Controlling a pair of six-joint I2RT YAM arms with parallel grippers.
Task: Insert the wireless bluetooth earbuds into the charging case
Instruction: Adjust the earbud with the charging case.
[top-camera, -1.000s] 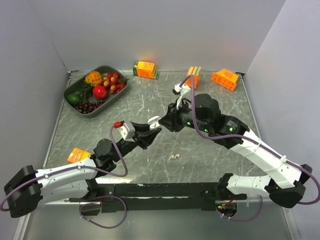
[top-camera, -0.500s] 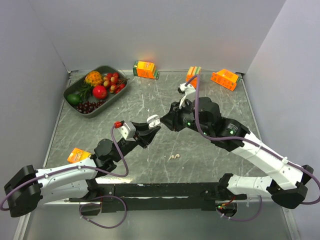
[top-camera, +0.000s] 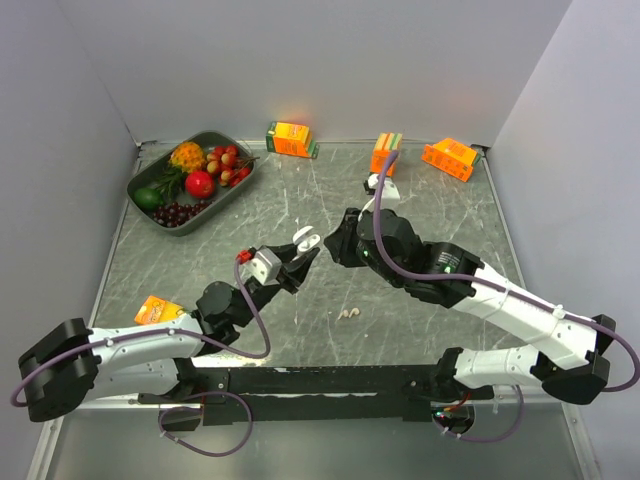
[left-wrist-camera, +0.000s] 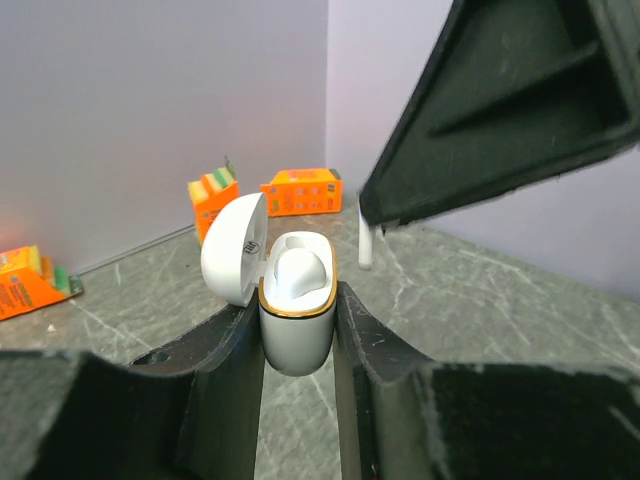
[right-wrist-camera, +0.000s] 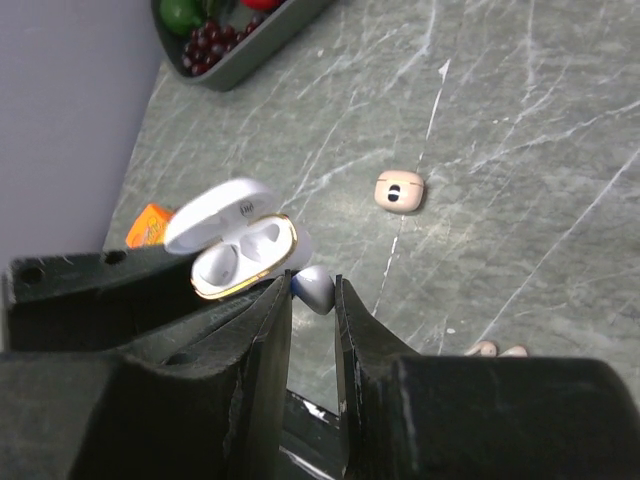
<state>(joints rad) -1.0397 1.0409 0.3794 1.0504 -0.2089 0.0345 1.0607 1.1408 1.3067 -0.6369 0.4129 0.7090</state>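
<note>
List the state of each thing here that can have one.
left gripper: shut on the charging case.
charging case: lid open, both wells look empty, held off the table.
right gripper: shut on the stemmed earbud.
stemmed earbud: beside the charging case, not inserted.
two stubby earbuds: lying loose on the table.
fruit tray: filled.

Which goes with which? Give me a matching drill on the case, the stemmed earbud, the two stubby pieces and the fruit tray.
1 charging case
2 stemmed earbud
3 two stubby pieces
4 fruit tray

A far left corner
B pinched in the right gripper
C lying loose on the table
D lid open, in the left gripper

Pairs: 1-D, 2-B, 3-C, 4-A
</note>
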